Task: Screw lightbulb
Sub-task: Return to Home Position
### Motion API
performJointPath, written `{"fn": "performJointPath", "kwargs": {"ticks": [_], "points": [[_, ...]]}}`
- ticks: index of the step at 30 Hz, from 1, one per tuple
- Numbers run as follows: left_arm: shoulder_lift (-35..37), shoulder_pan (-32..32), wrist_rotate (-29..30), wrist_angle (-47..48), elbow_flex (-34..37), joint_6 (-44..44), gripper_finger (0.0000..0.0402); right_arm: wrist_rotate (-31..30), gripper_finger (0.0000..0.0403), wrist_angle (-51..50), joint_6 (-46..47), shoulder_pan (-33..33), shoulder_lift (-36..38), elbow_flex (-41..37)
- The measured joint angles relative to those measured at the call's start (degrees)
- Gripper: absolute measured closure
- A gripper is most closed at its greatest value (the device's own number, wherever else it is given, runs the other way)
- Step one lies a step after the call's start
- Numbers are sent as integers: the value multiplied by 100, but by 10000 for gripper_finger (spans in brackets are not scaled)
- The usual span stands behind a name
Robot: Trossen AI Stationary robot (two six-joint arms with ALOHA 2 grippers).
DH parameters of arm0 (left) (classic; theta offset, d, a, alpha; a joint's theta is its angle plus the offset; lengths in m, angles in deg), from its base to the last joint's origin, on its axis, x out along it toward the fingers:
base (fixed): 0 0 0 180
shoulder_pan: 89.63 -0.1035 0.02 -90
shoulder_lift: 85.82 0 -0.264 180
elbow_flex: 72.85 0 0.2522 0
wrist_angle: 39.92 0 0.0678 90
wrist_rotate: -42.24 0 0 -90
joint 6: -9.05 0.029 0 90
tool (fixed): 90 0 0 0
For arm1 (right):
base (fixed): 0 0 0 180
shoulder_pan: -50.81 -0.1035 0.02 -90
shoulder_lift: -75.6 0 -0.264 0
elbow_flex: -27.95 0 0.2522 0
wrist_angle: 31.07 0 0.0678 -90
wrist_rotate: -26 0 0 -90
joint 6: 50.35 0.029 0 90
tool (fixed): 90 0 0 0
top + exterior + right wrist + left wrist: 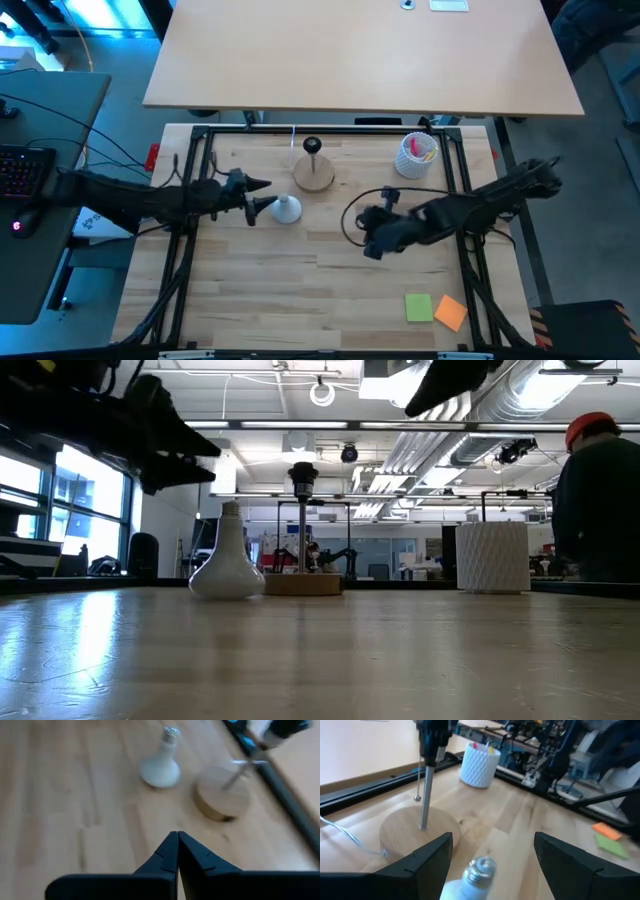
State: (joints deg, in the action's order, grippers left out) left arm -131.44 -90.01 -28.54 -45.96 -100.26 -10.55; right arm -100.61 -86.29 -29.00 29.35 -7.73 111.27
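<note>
The white lightbulb (287, 209) stands on its round globe on the wooden table, its grey screw base (481, 866) pointing up. It stands just in front of the round wooden stand (314, 176) with its black socket post (313, 147). My left gripper (262, 195) hovers open just left of and above the bulb (228, 555); in the left wrist view its fingers (436, 854) stand on either side of the screw base without touching it. My right gripper (372, 240) is shut with nothing in it (177, 845), raised over the table to the bulb's right.
A white textured cup (417, 153) with coloured contents stands at the far right. Green (418, 306) and orange (451, 312) sticky notes lie near the front right edge. A black frame rail (330, 128) runs along the far edge. A person (600, 500) stands beyond the table.
</note>
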Motion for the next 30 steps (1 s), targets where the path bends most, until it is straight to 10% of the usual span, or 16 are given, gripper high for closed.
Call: {"fn": "performJointPath", "kwargs": {"ticks": [13,30], "points": [[3123,485,-50,2009,2,465,126,2814,402,6200,-778,1414,2903,-4700],[4071,542,236,2872,13,1227,126,5284,402,10336,-526,2587,3042,-6846]]}}
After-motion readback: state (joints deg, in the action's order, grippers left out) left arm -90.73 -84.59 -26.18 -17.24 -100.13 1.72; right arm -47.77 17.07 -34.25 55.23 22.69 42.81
